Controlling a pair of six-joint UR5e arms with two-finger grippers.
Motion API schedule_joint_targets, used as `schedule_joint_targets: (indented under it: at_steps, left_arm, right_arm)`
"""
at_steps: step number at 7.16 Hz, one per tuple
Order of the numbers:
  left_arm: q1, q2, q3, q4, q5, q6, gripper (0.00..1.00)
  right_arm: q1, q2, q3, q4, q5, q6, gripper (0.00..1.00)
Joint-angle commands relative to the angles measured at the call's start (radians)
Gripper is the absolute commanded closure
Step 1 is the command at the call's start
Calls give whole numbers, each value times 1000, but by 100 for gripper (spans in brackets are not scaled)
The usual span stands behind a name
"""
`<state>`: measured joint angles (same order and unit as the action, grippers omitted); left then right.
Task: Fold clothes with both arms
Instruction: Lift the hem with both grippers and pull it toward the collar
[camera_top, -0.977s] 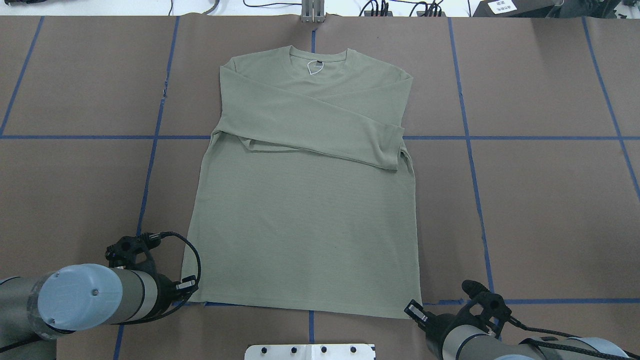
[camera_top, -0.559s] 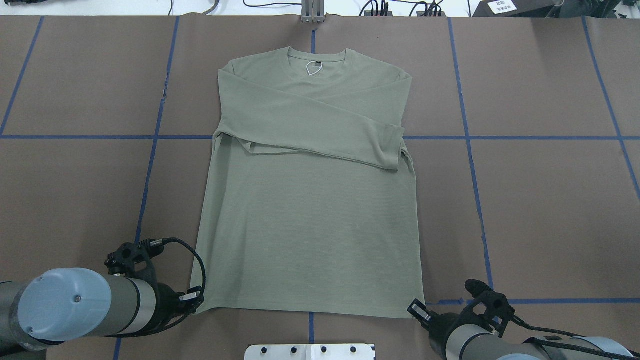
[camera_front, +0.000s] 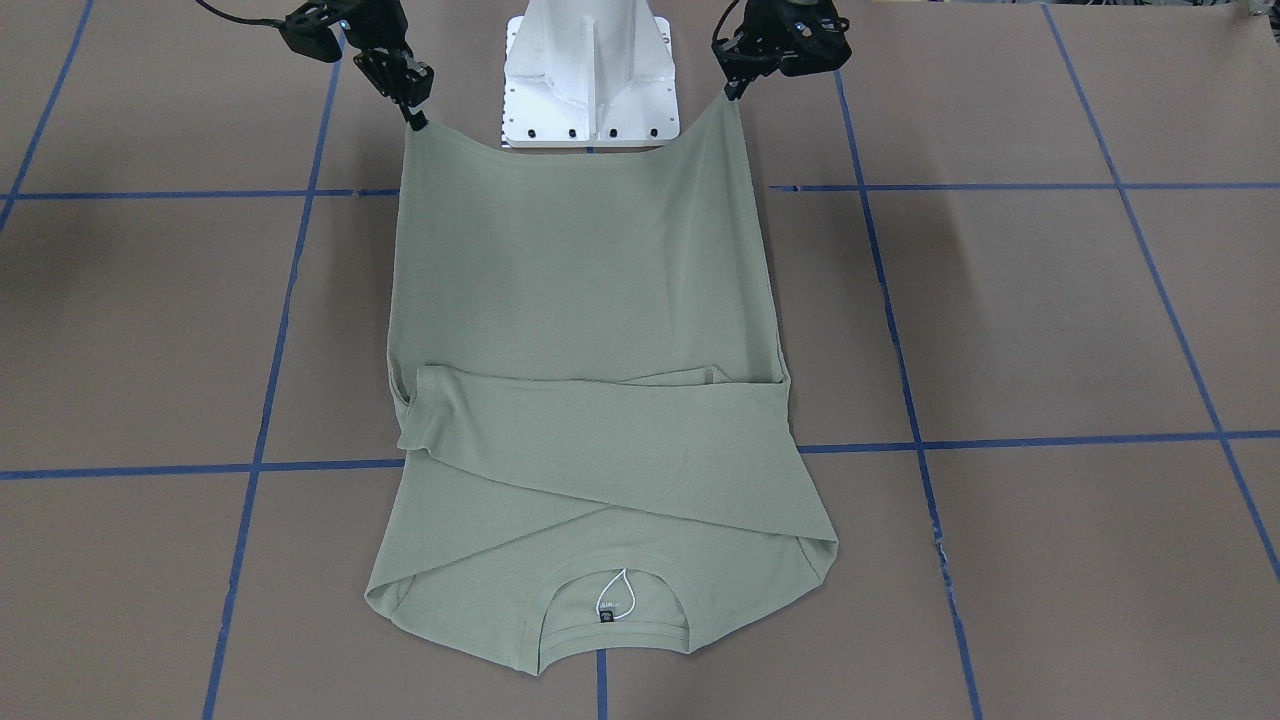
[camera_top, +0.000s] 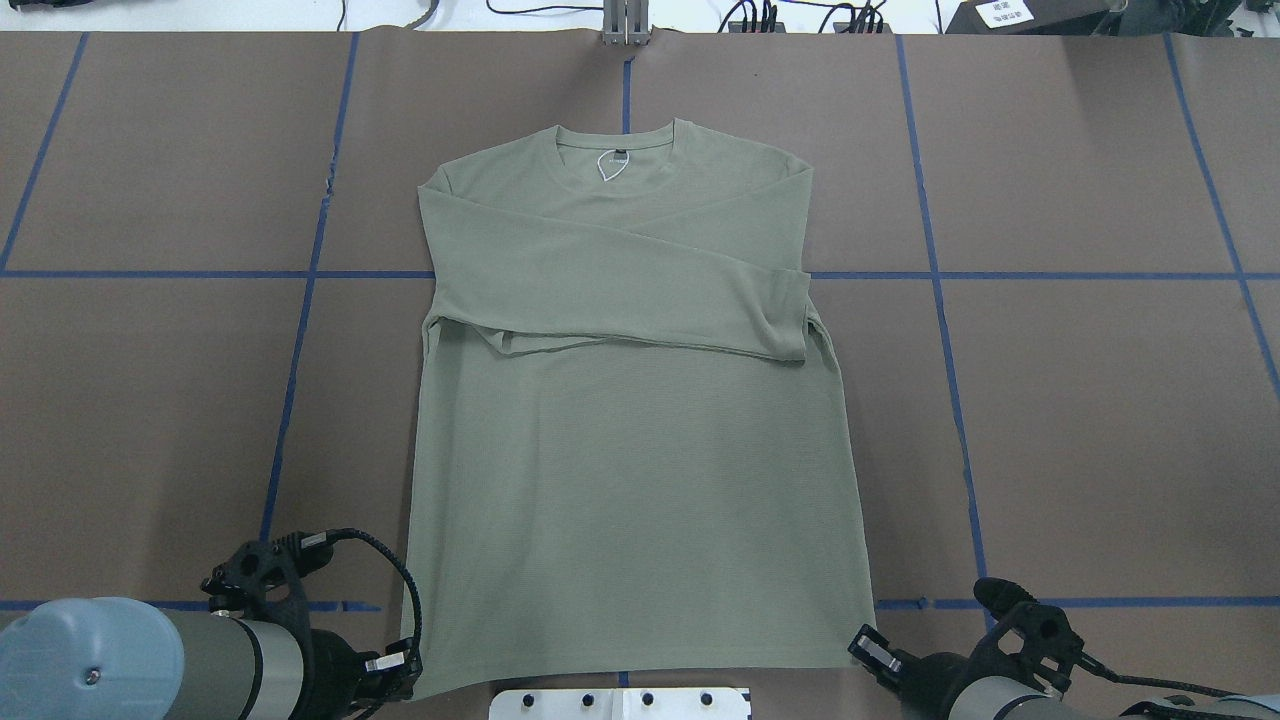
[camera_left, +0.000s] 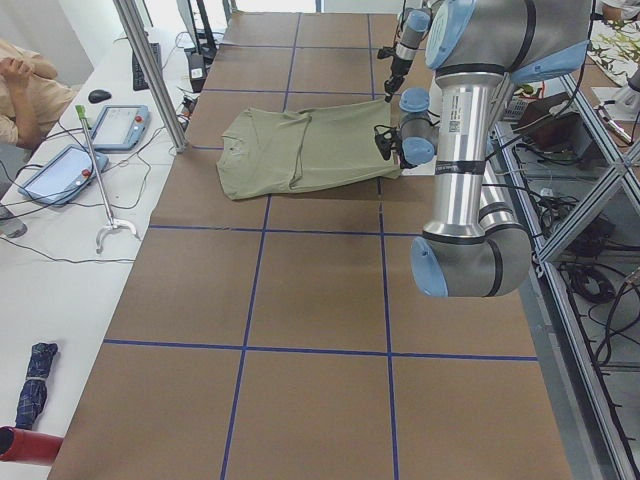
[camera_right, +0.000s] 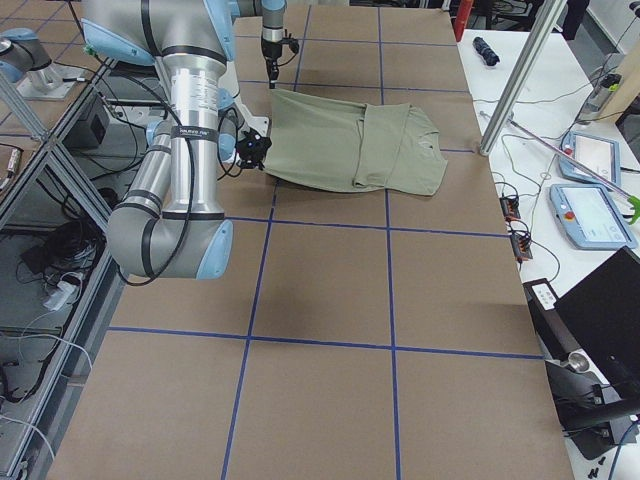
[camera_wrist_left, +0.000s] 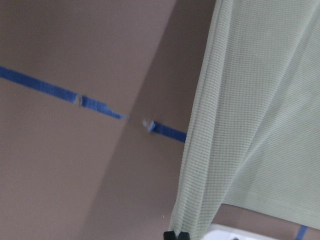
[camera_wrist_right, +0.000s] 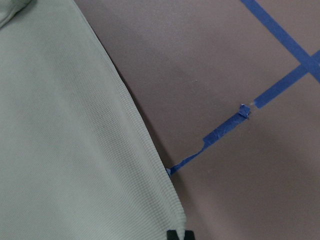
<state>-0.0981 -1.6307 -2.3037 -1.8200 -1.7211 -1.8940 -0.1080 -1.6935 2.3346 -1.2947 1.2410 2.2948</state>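
The pale sage-green shirt (camera_top: 640, 450) lies face up on the brown table, collar and black neck label (camera_top: 617, 158) at the far end, both sleeves folded across the chest. My left gripper (camera_top: 405, 665) is shut on the near left hem corner. My right gripper (camera_top: 868, 648) is shut on the near right hem corner. In the front-facing view the hem hangs stretched and lifted between the left gripper (camera_front: 733, 92) and the right gripper (camera_front: 412, 118). The wrist views show the pinched fabric at the left fingertips (camera_wrist_left: 171, 235) and the right fingertips (camera_wrist_right: 172, 235).
The white pedestal base (camera_front: 590, 70) stands just behind the raised hem. Blue tape lines (camera_top: 1090, 275) grid the table. A metal post (camera_top: 625, 25) stands at the far edge. An operator (camera_left: 20, 85) and tablets (camera_left: 120, 125) are beside the table.
Both grippers have drawn back toward the robot's base with the hem corners. The whole shirt has slid toward the robot and stretched out longer.
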Motion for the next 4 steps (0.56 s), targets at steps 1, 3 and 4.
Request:
schedule_joint_targets:
  at_steps: [1,3,4]
  left_arm:
    - [-24,9,-61,4,-9,-2,100]
    - [-144,-11,-56,42,-8,16,100]
    - [-197,-24,-40,42,-2,54,100]
  right_arm:
    - [67,-37,58,2,2,-8,100]
    - [178,1,49,0,43,-148,100]
    - [256,53,8,0,89,-190,100]
